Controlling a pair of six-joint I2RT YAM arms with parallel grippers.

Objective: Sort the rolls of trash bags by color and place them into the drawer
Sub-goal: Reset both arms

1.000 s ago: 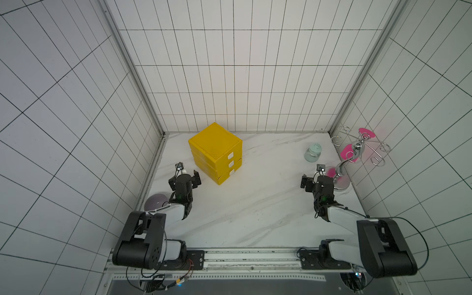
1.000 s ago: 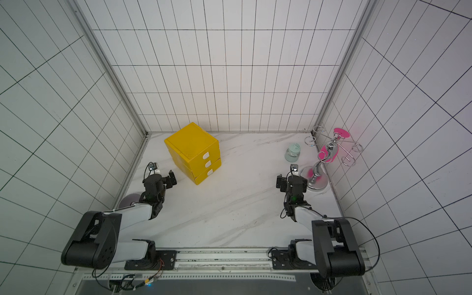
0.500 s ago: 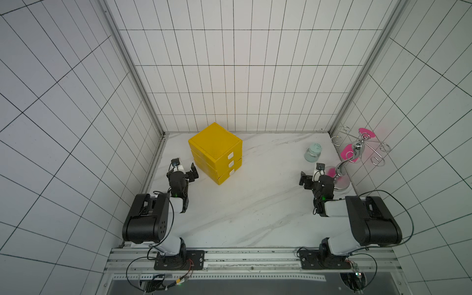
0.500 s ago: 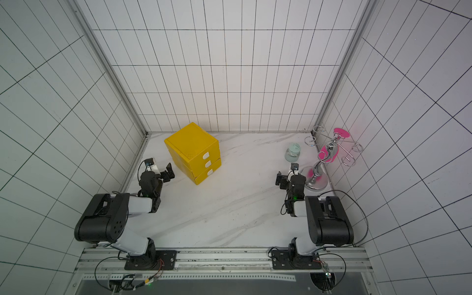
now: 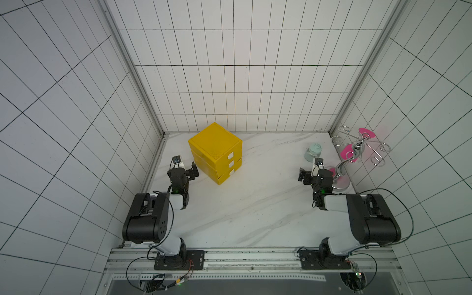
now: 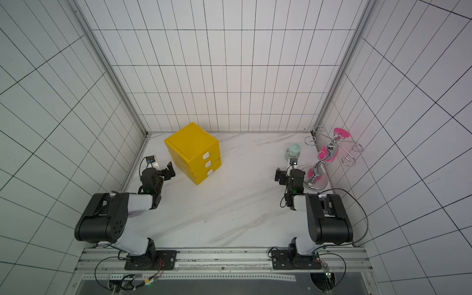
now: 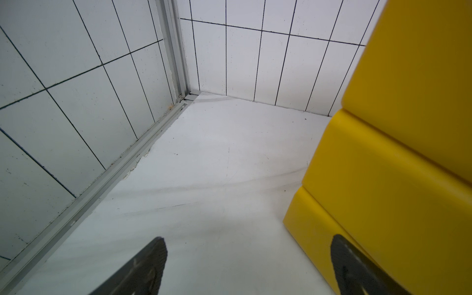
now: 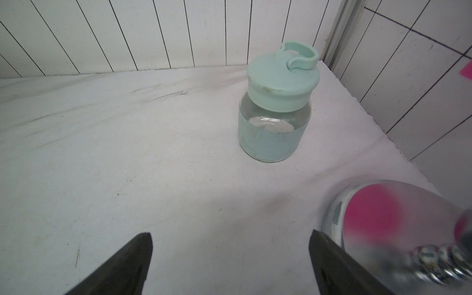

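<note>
1. at the back left of the surface [image 5: 255,204] we see the yellow drawer unit [image 5: 215,150], set at an angle, with all three drawers pushed in.
2. the left claw [image 5: 185,169] sits near the unit's left side without touching it. in the left wrist view its fingers [image 7: 150,258] are spread wide with only bare surface between them, so we call it released and empty.
3. the right claw [image 5: 310,174] is on the right side of the surface, also released, its fingers [image 8: 138,250] wide apart and holding nothing.
4. a jar [image 8: 274,122] with a mint lid stands upright ahead of the right claw, apart from it.
5. a chrome stand [image 5: 341,182] with pink pieces sits by the right wall, its base just beside the right claw.
6. the rolls are out of sight in all our views, so we cannot tell where they lie.
</note>
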